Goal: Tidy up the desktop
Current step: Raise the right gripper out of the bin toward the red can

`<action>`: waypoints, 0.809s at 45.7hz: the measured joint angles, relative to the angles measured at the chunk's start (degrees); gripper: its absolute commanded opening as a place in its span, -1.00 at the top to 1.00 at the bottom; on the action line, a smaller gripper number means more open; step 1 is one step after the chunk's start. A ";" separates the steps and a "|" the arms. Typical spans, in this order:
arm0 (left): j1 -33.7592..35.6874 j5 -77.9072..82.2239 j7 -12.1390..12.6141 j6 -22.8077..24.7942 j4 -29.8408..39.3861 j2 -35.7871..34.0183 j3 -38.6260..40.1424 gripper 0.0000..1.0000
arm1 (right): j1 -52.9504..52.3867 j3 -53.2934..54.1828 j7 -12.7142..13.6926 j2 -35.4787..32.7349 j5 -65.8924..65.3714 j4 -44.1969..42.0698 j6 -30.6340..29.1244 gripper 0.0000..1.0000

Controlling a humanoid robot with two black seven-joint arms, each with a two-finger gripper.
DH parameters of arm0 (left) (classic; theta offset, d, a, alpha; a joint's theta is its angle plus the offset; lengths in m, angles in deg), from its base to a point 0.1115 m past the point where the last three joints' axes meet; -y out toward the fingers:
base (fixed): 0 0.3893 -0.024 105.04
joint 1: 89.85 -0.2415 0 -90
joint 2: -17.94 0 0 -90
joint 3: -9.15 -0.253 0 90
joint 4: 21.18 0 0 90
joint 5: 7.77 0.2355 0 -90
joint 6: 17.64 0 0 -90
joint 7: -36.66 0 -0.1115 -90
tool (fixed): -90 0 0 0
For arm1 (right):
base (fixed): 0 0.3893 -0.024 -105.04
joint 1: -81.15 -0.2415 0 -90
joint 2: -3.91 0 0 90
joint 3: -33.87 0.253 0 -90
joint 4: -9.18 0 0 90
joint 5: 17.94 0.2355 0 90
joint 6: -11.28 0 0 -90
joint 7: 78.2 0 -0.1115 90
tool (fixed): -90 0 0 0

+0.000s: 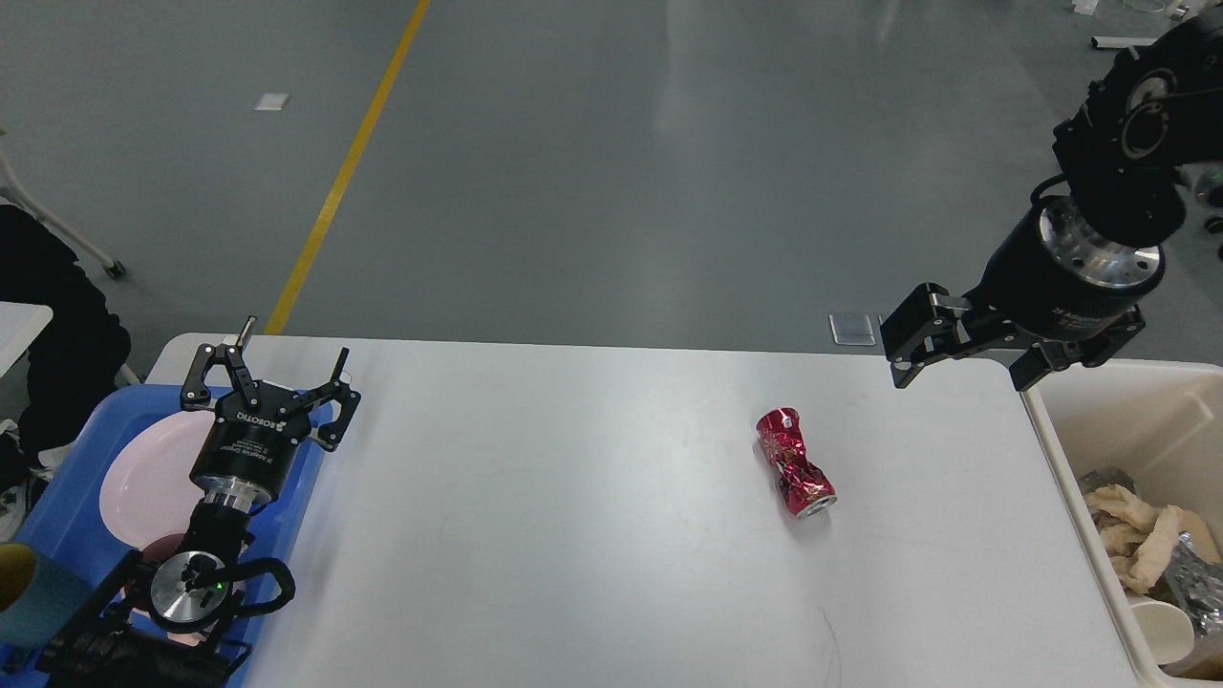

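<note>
White desktop (573, 535) holds crushed can (795, 463); right hand (960, 358) seemingly open above.

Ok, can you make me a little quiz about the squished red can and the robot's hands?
1. True or false: the crushed red can stands upright on the desktop.
2. Which tool is nearer the can: A) the left tool or B) the right tool?
3. Fill in: the cream bin at the table's right edge holds crumpled paper and a paper ____.

Key
1. False. It lies on its side.
2. B. The right tool hangs open above the table's far right corner; the left tool is open over the blue tray.
3. cup.
</note>
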 measured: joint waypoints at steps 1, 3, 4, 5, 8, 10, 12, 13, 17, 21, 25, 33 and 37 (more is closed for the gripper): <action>0.00 0.00 0.00 0.00 0.00 0.00 0.00 -0.93 | 0.07 0.15 0.00 0.11 0.05 -0.10 0.04 -1.00; 0.00 0.00 0.00 0.00 0.00 0.00 0.00 -0.93 | 0.10 0.50 -0.01 0.26 0.14 -0.18 0.04 -1.00; 0.00 0.00 0.00 0.00 0.00 0.00 0.00 -0.93 | 0.10 0.78 -0.04 0.32 0.19 -0.20 0.04 -1.00; 0.00 0.00 0.00 0.00 0.00 0.00 0.00 -0.93 | 0.09 1.30 -0.06 0.29 0.26 -0.21 -0.05 -1.00; -0.03 0.00 0.00 0.00 0.00 0.00 0.00 -0.93 | 0.09 1.61 -0.06 0.08 0.28 -0.21 -0.23 -1.00; -0.03 0.00 0.00 0.00 0.00 0.00 0.00 -0.93 | 0.09 1.70 -0.05 -0.08 0.29 -0.21 -0.35 -1.00; -0.03 0.00 0.00 0.00 0.00 0.00 0.00 -0.93 | 0.09 1.74 -0.05 -0.21 0.29 -0.20 -0.44 -1.00; -0.03 0.00 0.00 0.00 0.00 0.00 0.00 -0.93 | 0.09 1.76 -0.05 -0.28 0.29 -0.16 -0.47 -1.00; -0.02 0.03 0.00 0.00 0.00 0.00 0.00 -0.93 | 0.23 1.76 -0.03 -0.30 0.29 0.04 -0.53 -1.00; -0.02 0.04 0.00 0.00 0.00 0.00 0.00 -0.93 | 0.35 1.60 -0.02 -0.28 0.30 0.27 -0.69 -1.00; -0.02 0.03 0.00 -0.01 0.00 0.00 0.00 -0.93 | 0.38 1.31 -0.01 -0.47 0.30 0.33 -0.77 -1.00; -0.05 0.03 0.00 -0.16 0.00 0.00 0.00 -0.93 | 0.39 1.12 -0.01 -1.50 0.30 0.35 -0.76 -1.00; -0.05 0.03 0.00 -0.18 0.00 0.00 0.00 -0.93 | 0.39 1.54 -0.01 -1.50 0.30 0.33 -0.64 -1.00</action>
